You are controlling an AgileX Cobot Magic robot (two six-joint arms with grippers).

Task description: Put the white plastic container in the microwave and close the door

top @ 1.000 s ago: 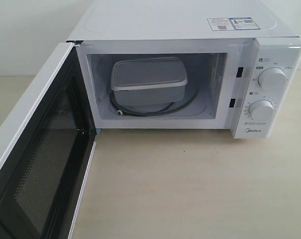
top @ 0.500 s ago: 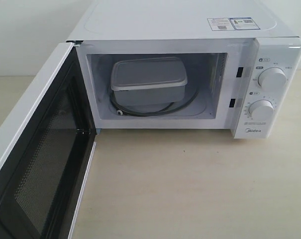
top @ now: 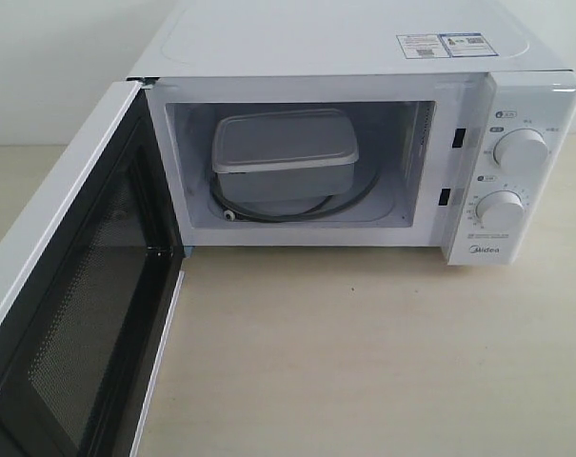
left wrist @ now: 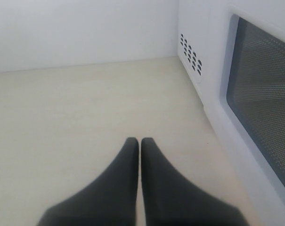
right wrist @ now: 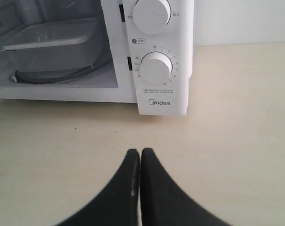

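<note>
- One white plastic container (top: 285,157) sits lid-on inside the microwave (top: 345,38), on the turntable (top: 307,210), toward the left and back of the cavity.
- The door (top: 69,314) stands wide open, swung out on the left, with its black mesh inner face turned toward the cavity side.
- The left gripper (left wrist: 140,141) has its two dark fingers pressed together with nothing between them. It hangs over the bare table (top: 364,352) just beside the door's outer face, well apart from the container.
- The right gripper (right wrist: 140,151) is likewise pressed together and empty. It is over the table in front of the control panel, well short of the lower dial (right wrist: 155,68).
- From the right wrist view the container lies beyond the gripper and off to one side, inside the open cavity, not touched.
- Neither gripper shows in the exterior view.
</note>
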